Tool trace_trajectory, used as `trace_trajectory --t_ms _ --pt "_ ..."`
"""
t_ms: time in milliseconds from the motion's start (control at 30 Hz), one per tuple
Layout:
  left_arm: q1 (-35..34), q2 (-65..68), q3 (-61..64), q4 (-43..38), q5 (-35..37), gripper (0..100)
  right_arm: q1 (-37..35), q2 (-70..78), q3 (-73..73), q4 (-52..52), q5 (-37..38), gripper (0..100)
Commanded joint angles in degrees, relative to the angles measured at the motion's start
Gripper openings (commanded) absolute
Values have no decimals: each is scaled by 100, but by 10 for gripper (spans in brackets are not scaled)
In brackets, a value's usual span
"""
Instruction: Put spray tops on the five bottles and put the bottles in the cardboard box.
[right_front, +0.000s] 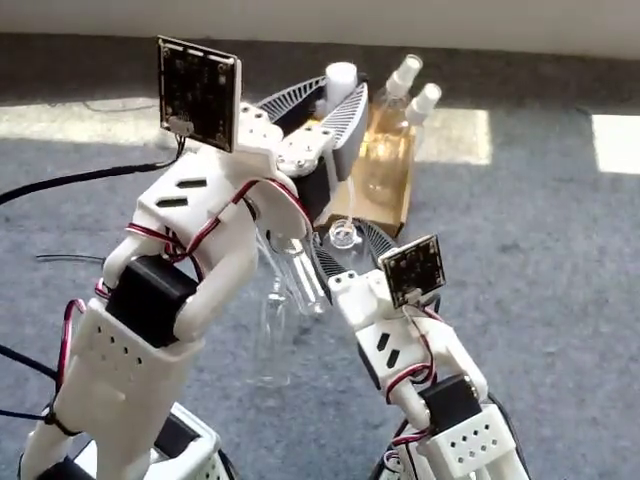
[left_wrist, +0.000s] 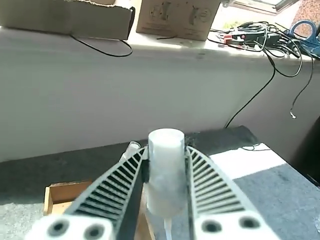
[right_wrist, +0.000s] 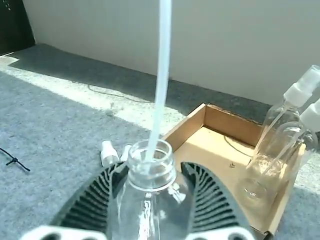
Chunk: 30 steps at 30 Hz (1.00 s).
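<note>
**— From overhead, what have you got hold of?**
— My left gripper (right_front: 340, 88) is closed round a white spray top (right_front: 341, 74), high above the far end of the cardboard box (right_front: 392, 208). My right gripper (right_front: 347, 248) clasps an open bottle (right_front: 345, 236) at the neck, just in front of that box. Two capped bottles (right_front: 395, 120) stand inside it, and other clear bottles (right_front: 275, 335) sit near my left arm.

**— And your left wrist?**
— The fingers pinch the top by its sides, with its thin dip tube (left_wrist: 167, 232) hanging below.

**— Your right wrist?**
— It settles what the overhead leaves unclear: the tube's end is inside the bottle's mouth. It also gives me loose spray tops (right_wrist: 107, 152) on the carpet (right_wrist: 50, 110) beside the box.

**— What could spoil it?**
— I'd judge the tube is bendy. If I come down off-axis it could buckle, or the top could seat crooked. Pressing hard might also tilt the bottle in my right grip.
</note>
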Motion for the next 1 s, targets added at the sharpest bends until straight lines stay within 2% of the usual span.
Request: trace_trajectory --t_ms 0,433,600,900,967 --pt "84 -154 -145 18 70 5 75 -136 -84 -136 -18 4" --pt "84 -163 1191 44 44 5 101 -145 -101 -136 -53 4" --pt "84 -611 1842 220 18 5 110 -145 -101 -136 -53 4" --pt "180 -2018 3257 193 -756 11 110 -110 -101 -136 -53 4" --pt "259 -2105 3301 211 -914 52 110 -110 -101 -136 -53 4"
